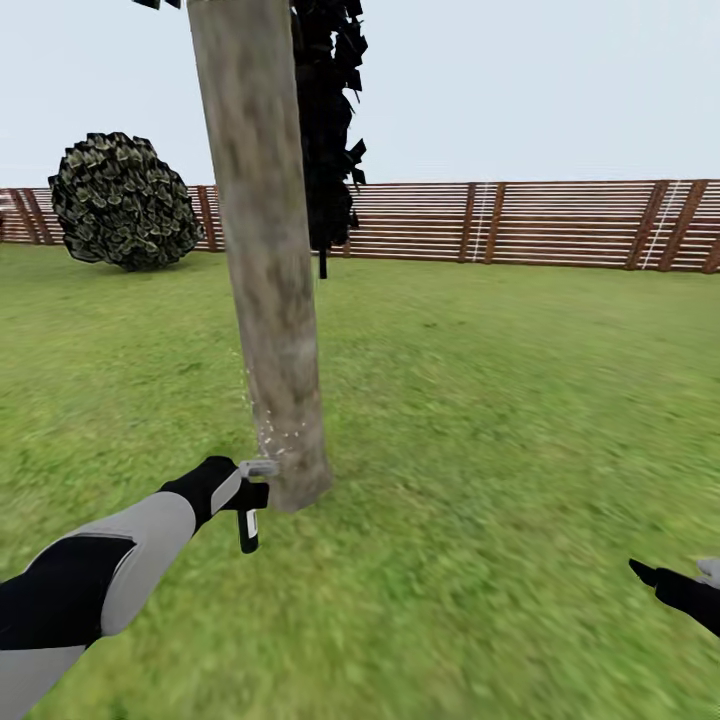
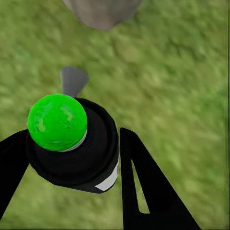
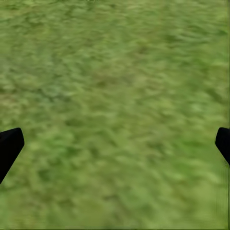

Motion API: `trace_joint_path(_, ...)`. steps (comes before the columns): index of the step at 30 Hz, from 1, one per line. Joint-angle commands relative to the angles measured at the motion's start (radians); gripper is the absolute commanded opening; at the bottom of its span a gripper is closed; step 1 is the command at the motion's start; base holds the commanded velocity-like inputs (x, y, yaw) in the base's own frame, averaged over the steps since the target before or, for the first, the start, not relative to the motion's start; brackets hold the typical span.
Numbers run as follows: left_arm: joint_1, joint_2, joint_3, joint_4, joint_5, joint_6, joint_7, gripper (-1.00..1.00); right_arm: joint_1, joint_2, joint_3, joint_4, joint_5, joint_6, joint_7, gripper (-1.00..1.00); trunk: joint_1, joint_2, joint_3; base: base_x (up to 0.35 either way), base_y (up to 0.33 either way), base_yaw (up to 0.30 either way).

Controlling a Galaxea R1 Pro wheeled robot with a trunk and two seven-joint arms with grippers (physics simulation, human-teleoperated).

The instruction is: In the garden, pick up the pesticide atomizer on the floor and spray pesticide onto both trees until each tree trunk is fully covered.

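A thick pale grey-brown tree trunk (image 1: 265, 250) rises from the lawn just ahead of me, its base (image 2: 103, 12) also showing in the left wrist view. My left gripper (image 1: 240, 492) is shut on the pesticide atomizer (image 1: 250, 505), a small dark sprayer whose grey nozzle nearly touches the trunk's foot. In the left wrist view the atomizer (image 2: 76, 143) is a black body with a green round end between my fingers (image 2: 148, 191). Whitish pesticide speckles (image 1: 268, 425) dot the trunk's lower left side. My right gripper (image 1: 672, 580) hangs open low at the right, over bare grass (image 3: 115, 115).
A brown slatted fence (image 1: 520, 225) closes the lawn at the back. A round dark bush (image 1: 122, 203) stands at the back left, and a dark thin-trunked tree (image 1: 328, 130) stands behind the trunk. Open grass (image 1: 520, 420) stretches to the right.
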Motion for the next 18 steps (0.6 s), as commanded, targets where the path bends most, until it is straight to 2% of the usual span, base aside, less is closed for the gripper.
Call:
trace_joint_path(1,0.0,0.0,0.0,0.0,0.0,0.0,0.0,-1.0,0.0,0.0,0.0,0.0,0.0,0.0,0.0,1.0,0.0,0.0,0.0,0.0,-0.304,0.035)
trace_joint_path(5,0.0,0.0,0.0,0.0,0.017,0.0,0.0,-1.0,0.0,0.0,0.0,0.0,0.0,0.0,0.0,1.0,0.0,0.0,0.0,0.0,-0.305,0.009)
trace_joint_path(6,0.001,0.0,0.0,-0.001,0.041,-0.001,0.0,-1.0,0.0,0.0,0.0,0.0,0.0,0.0,0.0,1.0,0.0,0.0,0.0,0.0,-0.306,0.002)
trace_joint_path(8,0.0,0.0,0.0,-0.002,0.068,-0.002,0.0,-1.0,0.0,0.0,0.0,0.0,0.0,0.0,0.0,1.0,0.0,0.0,0.0,0.007,-0.306,0.001)
trace_joint_path(12,0.0,0.001,0.0,-0.005,0.078,-0.002,0.0,-1.0,0.0,0.0,0.0,0.0,0.0,0.0,0.0,1.0,0.0,0.0,0.0,0.058,-0.281,0.0)
trace_joint_path(14,-0.001,0.001,0.002,-0.011,0.078,0.0,0.001,-1.0,0.0,0.0,0.0,0.0,0.0,0.0,0.0,1.0,0.0,0.0,0.0,0.027,-0.092,0.0)
trace_joint_path(16,-0.002,0.003,0.004,-0.054,0.079,0.007,0.004,-1.0,0.0,0.0,0.0,0.0,0.0,0.0,0.0,1.0,0.0,0.0,0.0,0.008,-0.028,0.0)
trace_joint_path(18,-0.002,0.006,0.004,-0.127,0.079,0.051,0.005,-1.0,0.0,0.0,0.0,0.001,0.0,0.0,0.0,1.0,0.0,0.0,0.0,0.002,-0.008,0.0)
